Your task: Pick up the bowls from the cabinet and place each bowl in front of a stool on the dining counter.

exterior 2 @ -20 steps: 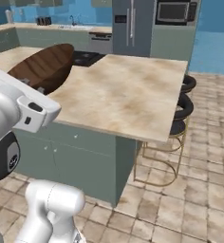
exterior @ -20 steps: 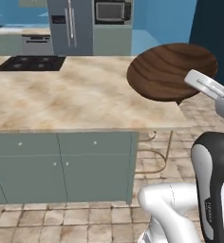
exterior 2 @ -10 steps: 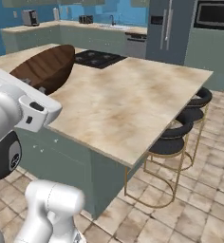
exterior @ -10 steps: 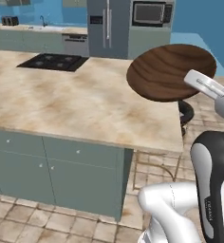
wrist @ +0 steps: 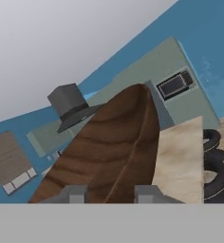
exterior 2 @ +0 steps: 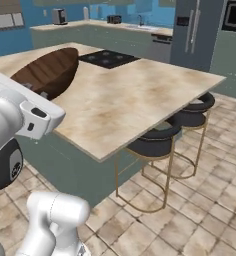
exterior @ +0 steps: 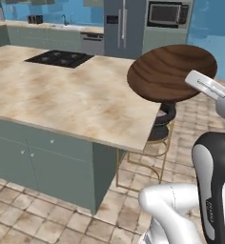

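Gripper [wrist: 111, 193]: I have it closed narrow on the bowl's rim | bowl [exterior: 171, 72]: held in the air at upper right of the left base view, tilted, beside the dining counter [exterior: 62, 100] corner | stools [exterior 2: 157, 141]: lower centre-right of the right base view, along the counter's edge

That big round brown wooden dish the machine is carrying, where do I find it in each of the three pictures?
Left base view: the shallow round dark brown wooden bowl sits upper right, above the corner of the beige marble island counter.
Right base view: the bowl is upper left, over the counter's near side.
Hand view: the bowl fills the centre, rising from the jaws.
Shared landmark: the black cooktop set into the counter.
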Controlling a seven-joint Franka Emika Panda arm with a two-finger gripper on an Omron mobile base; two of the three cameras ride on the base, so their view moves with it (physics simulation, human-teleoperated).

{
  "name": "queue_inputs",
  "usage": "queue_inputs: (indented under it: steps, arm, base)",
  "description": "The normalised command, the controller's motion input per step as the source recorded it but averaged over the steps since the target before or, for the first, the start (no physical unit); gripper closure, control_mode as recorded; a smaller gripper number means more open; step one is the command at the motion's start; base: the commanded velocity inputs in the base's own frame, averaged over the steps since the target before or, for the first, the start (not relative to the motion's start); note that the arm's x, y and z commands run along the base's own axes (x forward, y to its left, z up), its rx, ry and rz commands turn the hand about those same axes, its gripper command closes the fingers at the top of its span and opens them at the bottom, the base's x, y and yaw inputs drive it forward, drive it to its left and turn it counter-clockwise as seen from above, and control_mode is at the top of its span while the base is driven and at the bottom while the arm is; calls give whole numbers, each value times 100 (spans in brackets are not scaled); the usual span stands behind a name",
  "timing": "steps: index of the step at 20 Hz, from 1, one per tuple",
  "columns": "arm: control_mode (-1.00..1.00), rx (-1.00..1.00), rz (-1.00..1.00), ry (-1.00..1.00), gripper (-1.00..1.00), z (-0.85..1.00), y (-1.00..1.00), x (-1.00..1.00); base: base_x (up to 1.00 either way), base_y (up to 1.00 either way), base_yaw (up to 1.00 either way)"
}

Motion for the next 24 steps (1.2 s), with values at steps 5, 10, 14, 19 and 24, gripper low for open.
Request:
queue_inputs:
  steps: [5, 10, 14, 19, 24]
  arm:
    - [100, 0, 0, 0, 100, 0, 0, 0]
    - [100, 0, 0, 0, 100, 0, 0, 0]
    - [100, 0, 0, 0, 100, 0, 0, 0]
    - [100, 0, 0, 0, 100, 0, 0, 0]
    - [100, 0, 0, 0, 100, 0, 0, 0]
  base:
    - [-1, -94, 24]
    - [26, -87, 25]
    - [44, -88, 27]
    - [55, -71, 29]
    - [49, -72, 33]
